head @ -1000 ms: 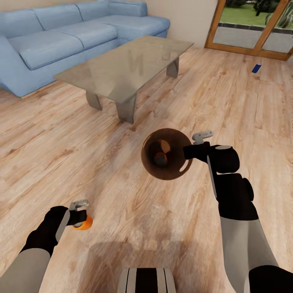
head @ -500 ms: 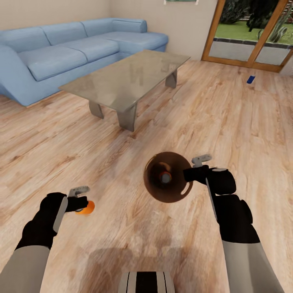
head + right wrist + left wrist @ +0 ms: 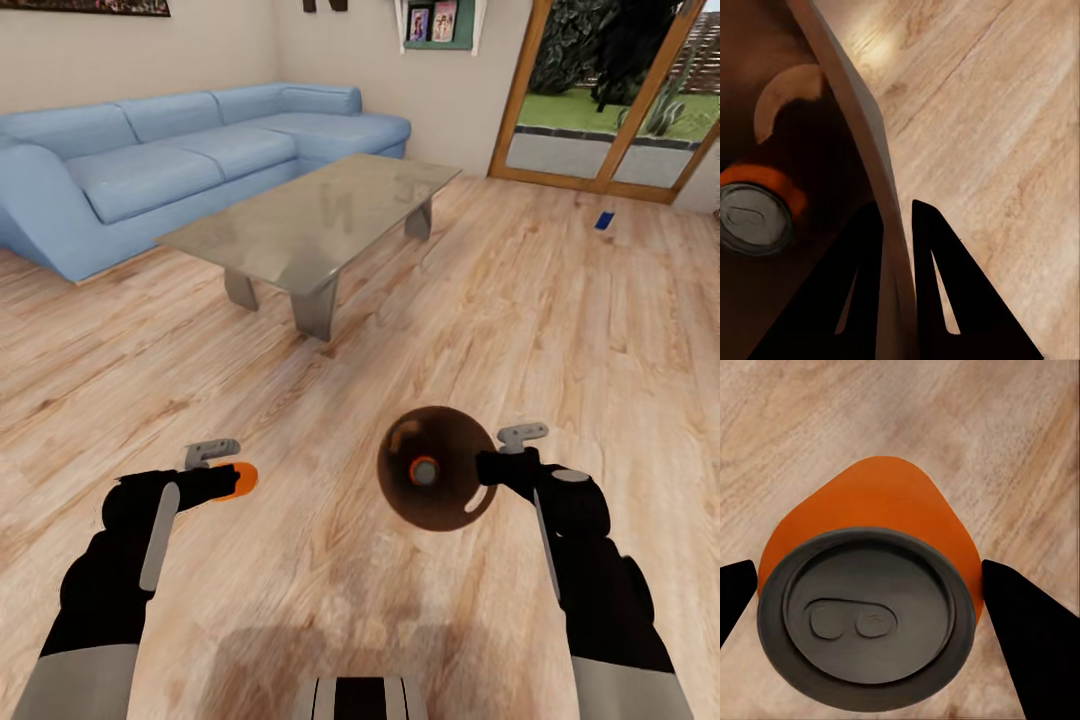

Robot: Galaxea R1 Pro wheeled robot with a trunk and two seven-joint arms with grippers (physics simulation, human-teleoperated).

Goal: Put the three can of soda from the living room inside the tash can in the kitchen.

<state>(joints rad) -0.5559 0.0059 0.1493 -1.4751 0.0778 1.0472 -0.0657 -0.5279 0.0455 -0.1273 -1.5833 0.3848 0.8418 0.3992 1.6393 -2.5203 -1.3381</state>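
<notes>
An orange can [image 3: 238,480] is pinched in the left hand [image 3: 222,478]. The trash can [image 3: 437,482], one can inside, is gripped at its rim by the right hand [image 3: 497,468]. Dropping the held can in appears next.

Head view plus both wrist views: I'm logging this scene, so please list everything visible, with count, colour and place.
Soda can: one, orange, in the left claw.
Soda can: one, orange with grey top, inside the bin.
Soda can: one, dark blue, on the floor near the glass doors.
Trash can: one, brown inside, rim pinched by the right claw.
Sofa: one, blue, along the wall.
Table: one, grey-brown, before the sofa.
Glass doors: wood-framed, far right.
Floor: wood planks.
Left claw: black, shut on can.
Right claw: black, shut on rim.
</notes>
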